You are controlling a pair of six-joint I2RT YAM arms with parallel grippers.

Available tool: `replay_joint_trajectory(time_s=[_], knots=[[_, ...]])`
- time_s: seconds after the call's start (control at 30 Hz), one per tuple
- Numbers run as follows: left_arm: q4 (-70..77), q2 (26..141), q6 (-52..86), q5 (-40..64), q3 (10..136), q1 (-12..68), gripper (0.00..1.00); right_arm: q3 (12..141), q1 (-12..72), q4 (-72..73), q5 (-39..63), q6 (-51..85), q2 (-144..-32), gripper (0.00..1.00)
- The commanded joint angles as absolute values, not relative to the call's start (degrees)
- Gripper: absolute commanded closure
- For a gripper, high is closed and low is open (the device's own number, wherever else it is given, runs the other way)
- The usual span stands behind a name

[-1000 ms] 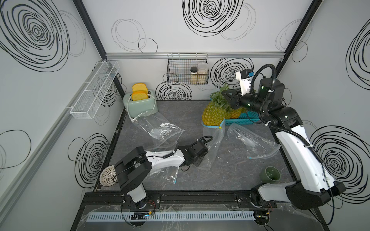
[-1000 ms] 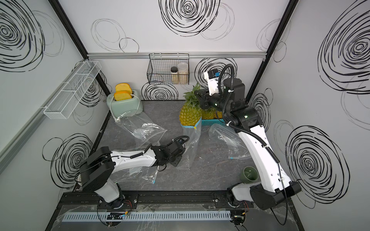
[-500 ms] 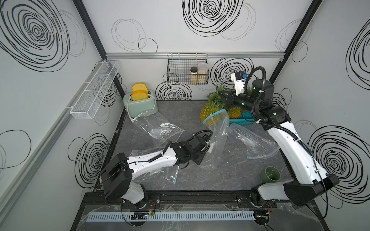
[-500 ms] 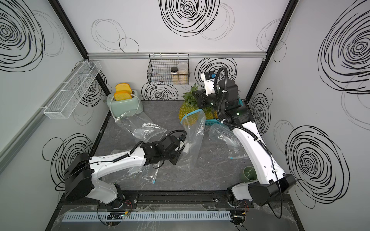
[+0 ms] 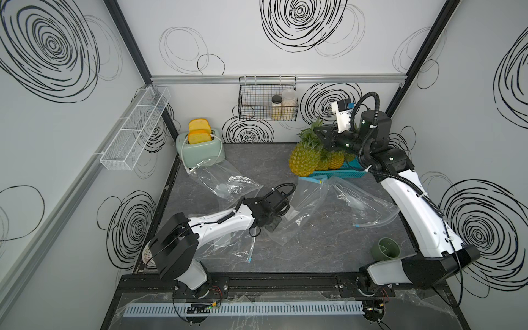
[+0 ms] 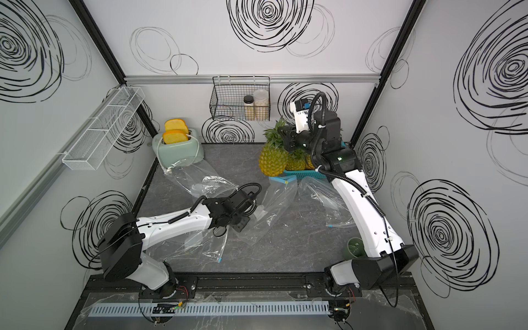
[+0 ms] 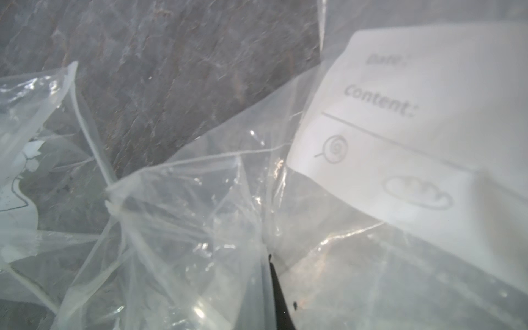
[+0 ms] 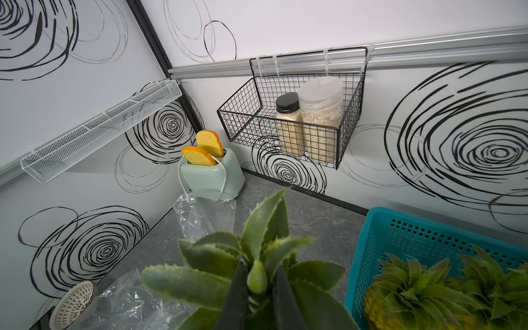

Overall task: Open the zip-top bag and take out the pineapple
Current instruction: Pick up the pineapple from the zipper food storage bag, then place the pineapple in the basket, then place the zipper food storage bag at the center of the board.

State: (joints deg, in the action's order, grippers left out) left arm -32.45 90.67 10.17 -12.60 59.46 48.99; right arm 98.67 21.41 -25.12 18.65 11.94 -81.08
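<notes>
The pineapple point(image 5: 304, 161) is out, hanging by its crown from the clamped right hand point(image 8: 258, 285); left hand point(image 7: 275, 283) pinches the zip-top bag point(image 5: 307, 197) shut-tight. Next: set it down, release

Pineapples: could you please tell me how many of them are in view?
4. One pineapple hangs by its crown from the right gripper, above the zip-top bag's mouth; three more sit in the teal basket. The right arm may hide others.
</notes>
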Motion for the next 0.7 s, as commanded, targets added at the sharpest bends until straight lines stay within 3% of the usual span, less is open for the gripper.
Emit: replay_joint_trajectory(time_s=[0.0, 0.5, 0.67], knots=[[-34.35, 93.08, 8.58, -15.59, 59.61, 47.52, 1.0, 103.2, 20.97, -18.32, 19.92, 11.17, -79.83, 1.0], [-29.44, 94.86, 10.42, -22.72, 67.22, 35.98, 1.0, 108.31, 15.61, -27.59, 12.26, 5.67, -81.32, 1.0], [-28.52, 95.89, 10.42, -22.52, 69.51, 35.6, 0.78, 110.32, 9.85, -30.96, 10.28, 3.71, -83.43, 1.0]])
